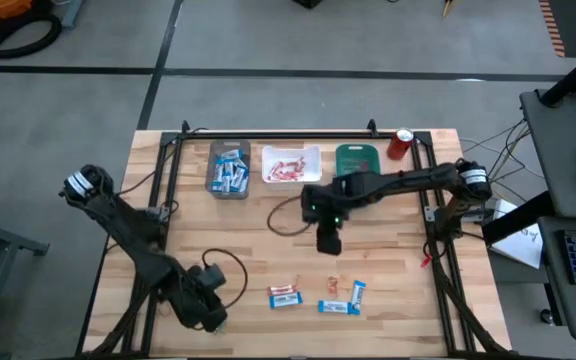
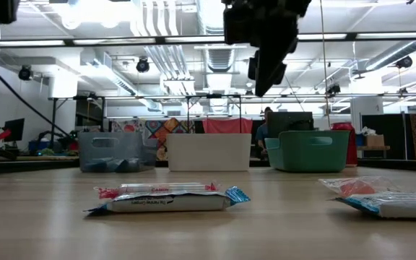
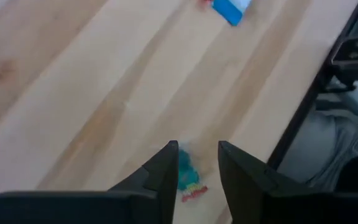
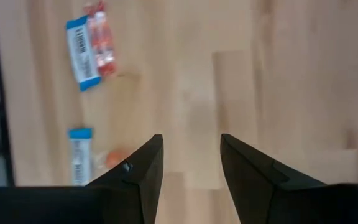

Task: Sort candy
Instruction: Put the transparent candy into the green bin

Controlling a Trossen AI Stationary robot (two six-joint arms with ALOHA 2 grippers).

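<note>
Our right gripper (image 1: 328,243) hangs released above bare wood, holding nothing; the wrapped blue-and-white and red-and-white candy bars (image 1: 320,297) lie near the front edge; the small orange twist (image 4: 112,159) sits close to one bar, so we risk pinching both; our left gripper (image 3: 197,171), parted and unladen, waits front-left.

Blue-and-white bars (image 1: 229,170) piled in the grey bin, red-and-white bars (image 1: 286,169) heaped in the white bin, and loose on the table's near edge a red-and-white bar (image 1: 285,296), three blue-and-white bars (image 1: 339,307) and a small orange-red piece (image 1: 330,288).
</note>
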